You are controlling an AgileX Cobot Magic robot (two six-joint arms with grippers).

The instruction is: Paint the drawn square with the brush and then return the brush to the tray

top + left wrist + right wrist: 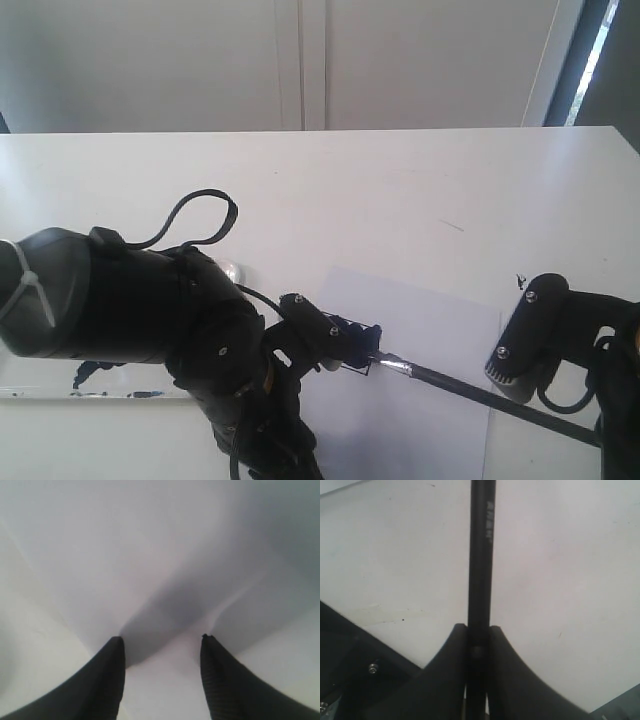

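The brush (470,387) lies slanted over the white paper sheet (440,330). Its silver ferrule (397,366) and tip rest at the drawn square (366,352), which the left arm partly hides. My right gripper (510,385) is shut on the black handle (481,570), which runs straight out between the fingers (455,650) in the right wrist view. My left gripper (340,335) stands open at the square's left side, low over the paper, with nothing between its fingertips (116,647). The tray (40,385), clear with a blue smear, sits at the left behind the left arm.
The bulky left arm (130,310) with its cable loop covers much of the table's left front. The paper's corner and edges show in the left wrist view (150,555). White table (400,190) stretches behind to a wall.
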